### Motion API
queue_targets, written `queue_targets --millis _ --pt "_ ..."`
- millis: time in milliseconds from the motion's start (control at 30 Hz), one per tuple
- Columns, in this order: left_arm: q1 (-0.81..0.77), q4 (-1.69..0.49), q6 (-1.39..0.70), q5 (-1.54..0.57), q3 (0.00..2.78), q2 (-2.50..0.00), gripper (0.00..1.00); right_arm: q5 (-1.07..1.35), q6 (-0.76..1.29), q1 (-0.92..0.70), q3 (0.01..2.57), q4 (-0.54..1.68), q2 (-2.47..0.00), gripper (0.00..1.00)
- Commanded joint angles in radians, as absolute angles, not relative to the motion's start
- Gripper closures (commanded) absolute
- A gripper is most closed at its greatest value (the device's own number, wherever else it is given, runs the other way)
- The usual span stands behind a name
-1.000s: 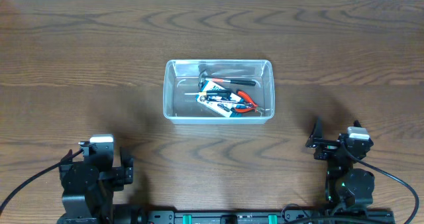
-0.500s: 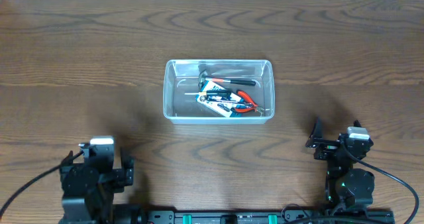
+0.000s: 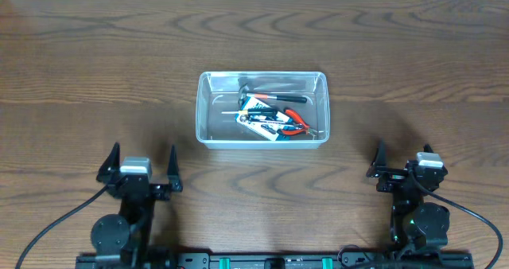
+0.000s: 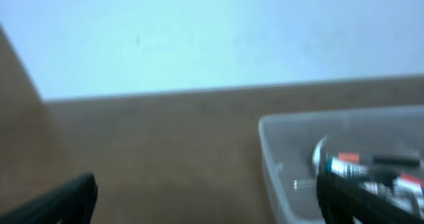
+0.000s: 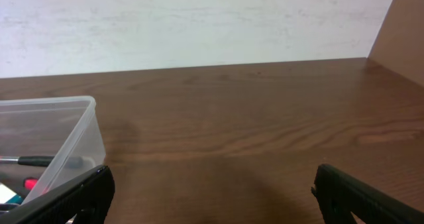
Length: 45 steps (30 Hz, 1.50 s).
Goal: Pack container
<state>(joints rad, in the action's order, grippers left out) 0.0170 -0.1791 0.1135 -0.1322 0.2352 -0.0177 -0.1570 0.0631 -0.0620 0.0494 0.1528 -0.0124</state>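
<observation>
The clear plastic container (image 3: 213, 119) stands on the wooden table at the centre. It holds several hand tools, among them red-handled pliers (image 3: 293, 122) and a black-handled tool (image 3: 274, 99). My left gripper (image 3: 138, 164) is open and empty near the front edge, left of the container and well short of it. My right gripper (image 3: 404, 164) is open and empty at the front right. The left wrist view is blurred and shows the open jaws (image 4: 205, 201), the container's corner (image 4: 270, 159) and the tools (image 4: 361, 163). The right wrist view shows open jaws (image 5: 215, 197) and the container's end (image 5: 76, 134).
The wooden table (image 3: 95, 78) spreads round the container. A pale wall (image 5: 199, 18) runs behind the table's far edge. Black cables (image 3: 48, 217) trail from both wrists at the front.
My left arm has swung round near the front edge; its two fingers now show spread apart and point toward the far side. The right arm and the container have not moved.
</observation>
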Motion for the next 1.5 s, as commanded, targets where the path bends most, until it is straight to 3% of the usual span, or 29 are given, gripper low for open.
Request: queue_targets --millis 0,600,1467 --pt "0.020 -0.053 0.084 -0.159 0.133 -0.002 0.02 -0.153 0.051 -0.056 0.046 0.153 -0.005 0.01" --pt "-0.012 -0.063 -0.092 -0.104 0.004 -0.002 0.02 -0.153 0.051 -0.056 0.046 0.153 -0.005 0.01" --pt "-0.047 -0.062 -0.091 -0.109 0.004 -0.004 0.02 -0.153 0.051 -0.056 0.046 0.153 -0.005 0.01"
